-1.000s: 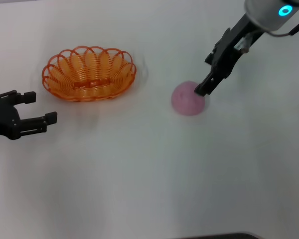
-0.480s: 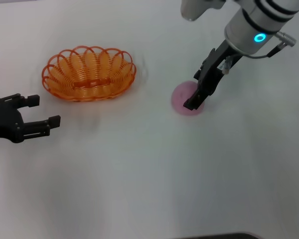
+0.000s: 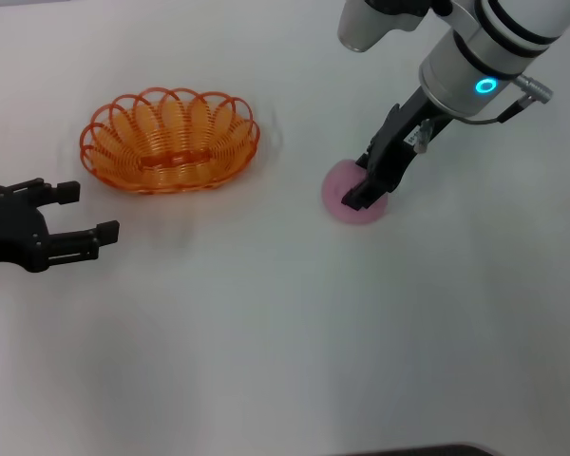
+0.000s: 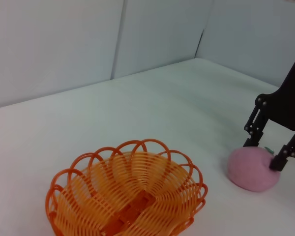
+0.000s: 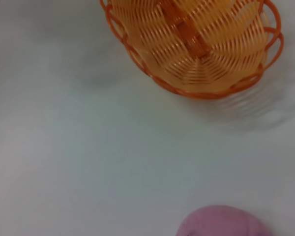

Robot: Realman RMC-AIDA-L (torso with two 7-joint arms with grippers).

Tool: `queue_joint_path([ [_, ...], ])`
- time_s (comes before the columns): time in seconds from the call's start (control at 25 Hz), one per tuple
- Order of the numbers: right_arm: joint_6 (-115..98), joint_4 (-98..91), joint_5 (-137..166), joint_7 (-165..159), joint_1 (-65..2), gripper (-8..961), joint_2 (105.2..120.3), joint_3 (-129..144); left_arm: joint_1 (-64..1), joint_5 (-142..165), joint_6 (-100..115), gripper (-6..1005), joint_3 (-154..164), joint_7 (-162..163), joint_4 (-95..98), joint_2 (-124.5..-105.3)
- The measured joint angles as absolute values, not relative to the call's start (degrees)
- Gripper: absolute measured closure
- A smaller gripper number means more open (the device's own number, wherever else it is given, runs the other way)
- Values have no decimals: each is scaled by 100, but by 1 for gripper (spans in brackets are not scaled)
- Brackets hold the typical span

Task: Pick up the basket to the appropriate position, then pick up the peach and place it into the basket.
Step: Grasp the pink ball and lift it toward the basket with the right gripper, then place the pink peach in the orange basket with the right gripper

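Note:
The orange wire basket (image 3: 169,141) stands upright on the white table at the back left; it also shows in the left wrist view (image 4: 128,196) and the right wrist view (image 5: 196,44). The pink peach (image 3: 337,190) lies on the table to the basket's right, also seen in the left wrist view (image 4: 250,169) and the right wrist view (image 5: 223,223). My right gripper (image 3: 358,198) is down over the peach, its fingers (image 4: 285,155) open and straddling the top of it. My left gripper (image 3: 90,211) is open and empty, in front of the basket's left end.
The white table (image 3: 266,332) carries nothing else in view. Grey wall panels (image 4: 64,44) rise behind the table's far edge in the left wrist view.
My right gripper has swung left and come down from behind the peach until it straddles the peach. The left gripper has crept slightly right. The basket has not moved.

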State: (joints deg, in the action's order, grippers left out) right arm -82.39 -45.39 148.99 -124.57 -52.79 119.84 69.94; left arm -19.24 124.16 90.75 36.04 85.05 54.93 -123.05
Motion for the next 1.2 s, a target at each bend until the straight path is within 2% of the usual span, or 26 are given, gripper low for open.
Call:
queue_joint_path([
  [0.16,-8242,-4539,14900,-12455,-5267,419,11982,6996,-1939,12451,9075,156,3603,8507,5493,-12305],
  [0.4,-8218,-4615,14888,-12454,-5231,651,11974,6952,-1941,12462,9092,156,3604,8509,5493,-12315],
  [0.92,-9107,-6145,14083,-12305,-5177,792,11883,5526,-1940,12463,9231,156,3602,8585,5534,-12304],
  [1.2,-8085,-5518,13325,-11966,-5457,869,11974,5823,-1967,12463,9238,156,3604,8595,5538,-12312],
])
